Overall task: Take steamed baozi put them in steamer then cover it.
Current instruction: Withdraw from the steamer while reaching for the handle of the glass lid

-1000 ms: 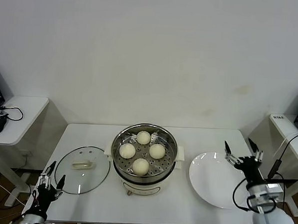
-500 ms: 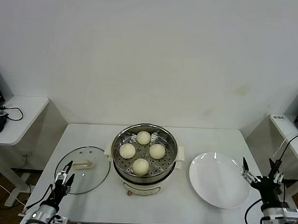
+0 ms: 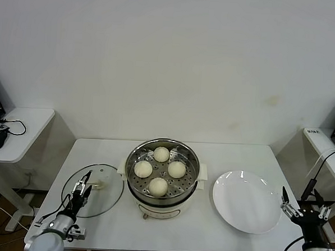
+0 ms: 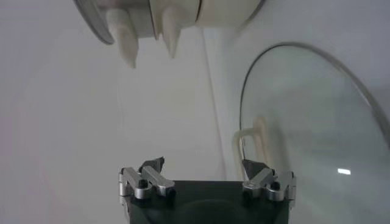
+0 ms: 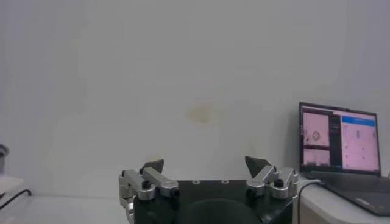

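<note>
Four steamed baozi [image 3: 160,170] sat on the perforated tray inside the steamer [image 3: 162,180], which stood uncovered at the middle of the white table [image 3: 167,232]. To its left, the cover [image 3: 93,189] lay flat on the table, cream handle up. The left gripper [image 3: 84,189] hovered over the cover's near-left part, fingers spread, close beside the handle. On the other side, a white plate [image 3: 246,201] rested bare, just right of the steamer. The right gripper [image 3: 305,207] hung off the table's right edge, beyond the plate, fingers wide apart and holding nothing.
</note>
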Robot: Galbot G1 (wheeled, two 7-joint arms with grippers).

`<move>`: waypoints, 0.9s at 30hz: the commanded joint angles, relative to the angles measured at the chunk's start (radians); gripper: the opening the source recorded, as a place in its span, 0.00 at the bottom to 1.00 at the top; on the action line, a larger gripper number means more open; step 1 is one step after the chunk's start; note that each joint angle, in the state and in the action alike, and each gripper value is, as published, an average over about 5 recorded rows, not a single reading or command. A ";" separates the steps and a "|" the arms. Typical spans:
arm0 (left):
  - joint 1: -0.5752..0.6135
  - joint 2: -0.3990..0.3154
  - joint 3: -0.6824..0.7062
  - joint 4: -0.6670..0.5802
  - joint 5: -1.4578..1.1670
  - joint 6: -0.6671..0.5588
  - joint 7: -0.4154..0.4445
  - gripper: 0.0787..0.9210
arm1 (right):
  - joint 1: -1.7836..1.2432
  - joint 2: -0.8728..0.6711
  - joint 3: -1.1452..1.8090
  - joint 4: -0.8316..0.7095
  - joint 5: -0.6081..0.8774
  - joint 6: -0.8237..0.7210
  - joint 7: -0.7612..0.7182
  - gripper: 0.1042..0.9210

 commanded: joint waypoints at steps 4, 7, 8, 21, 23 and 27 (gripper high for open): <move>-0.118 0.006 0.041 0.124 -0.016 0.000 0.001 0.88 | -0.034 0.019 0.023 0.019 -0.003 -0.001 -0.006 0.88; -0.129 0.009 0.041 0.142 -0.027 0.000 0.002 0.88 | -0.036 0.020 0.023 0.019 -0.004 -0.001 -0.008 0.88; -0.132 0.010 0.042 0.147 -0.031 0.000 0.003 0.88 | -0.036 0.021 0.022 0.019 -0.004 -0.001 -0.009 0.88; -0.164 0.001 0.050 0.179 -0.070 0.004 0.005 0.88 | -0.045 0.033 0.010 0.019 -0.015 0.006 -0.012 0.88; -0.169 -0.001 0.051 0.179 -0.076 0.004 0.005 0.88 | -0.047 0.035 0.008 0.018 -0.017 0.008 -0.012 0.88; -0.174 -0.002 0.057 0.184 -0.087 0.003 0.008 0.88 | -0.049 0.037 0.003 0.017 -0.020 0.012 -0.014 0.88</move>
